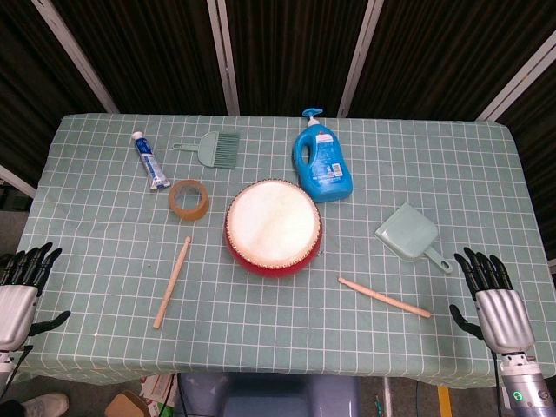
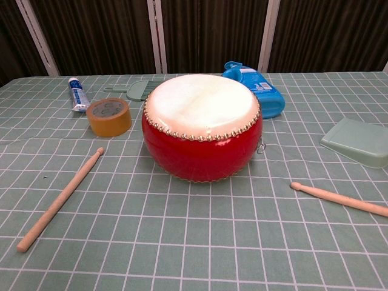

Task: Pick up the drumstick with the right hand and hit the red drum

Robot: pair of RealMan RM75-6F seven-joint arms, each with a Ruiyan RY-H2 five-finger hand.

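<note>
The red drum (image 1: 273, 228) (image 2: 202, 127) with a pale skin stands in the middle of the table. One wooden drumstick (image 1: 383, 297) (image 2: 339, 199) lies flat to its right. Another drumstick (image 1: 172, 281) (image 2: 60, 199) lies to its left. My right hand (image 1: 493, 300) hovers at the table's right front corner, fingers spread, holding nothing, a short way right of the near drumstick. Over the left front edge, my left hand (image 1: 21, 291) is open too. Neither hand shows in the chest view.
A green dustpan (image 1: 410, 236) (image 2: 359, 140) lies right of the drum. A blue detergent bottle (image 1: 321, 159) (image 2: 254, 86) lies behind it. A tape roll (image 1: 188, 199) (image 2: 108, 116), a tube (image 1: 150, 160) (image 2: 77, 94) and a green brush (image 1: 211, 148) (image 2: 138, 90) sit at the back left.
</note>
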